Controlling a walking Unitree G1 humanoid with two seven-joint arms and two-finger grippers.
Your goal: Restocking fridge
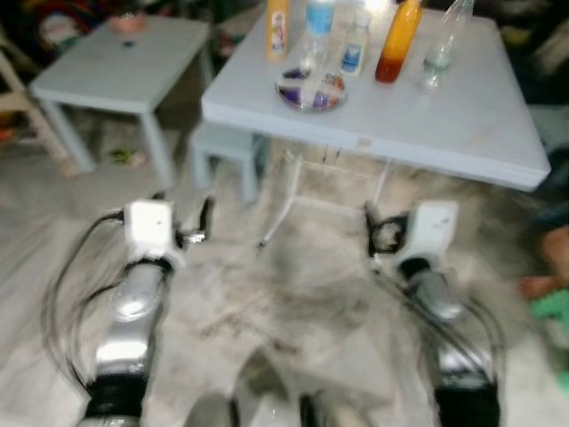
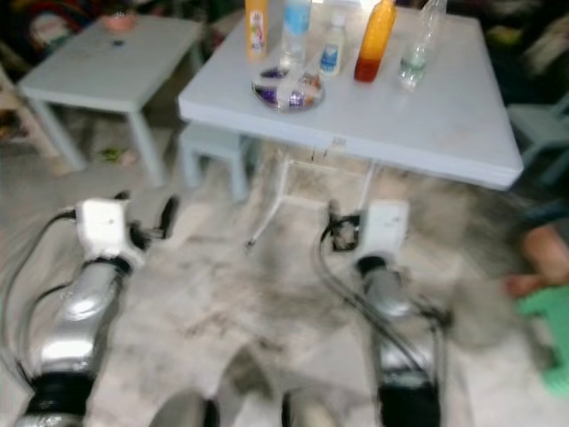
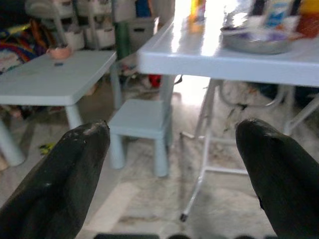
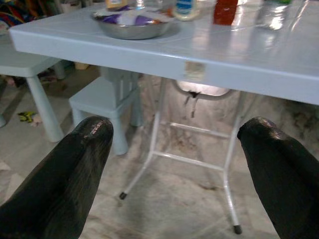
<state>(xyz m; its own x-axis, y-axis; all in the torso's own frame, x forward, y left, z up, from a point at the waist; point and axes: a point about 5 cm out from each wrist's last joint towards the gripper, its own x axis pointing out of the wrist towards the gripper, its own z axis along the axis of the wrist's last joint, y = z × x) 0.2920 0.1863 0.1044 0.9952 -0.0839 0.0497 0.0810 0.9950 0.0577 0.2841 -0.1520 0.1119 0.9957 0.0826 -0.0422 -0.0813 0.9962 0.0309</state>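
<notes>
A low pale table (image 1: 120, 62) stands left of the folding table (image 1: 462, 116); a small stool (image 1: 227, 142) sits between them; a person's foot (image 1: 542, 285) at right on marble floor (image 1: 293, 294)

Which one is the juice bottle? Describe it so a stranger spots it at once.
Go to the big folding table ahead and look along the row of bottles at its far edge. The juice bottle stands second from the right end, the only one orange on top and red at the bottom; its neighbours are clear.
</notes>
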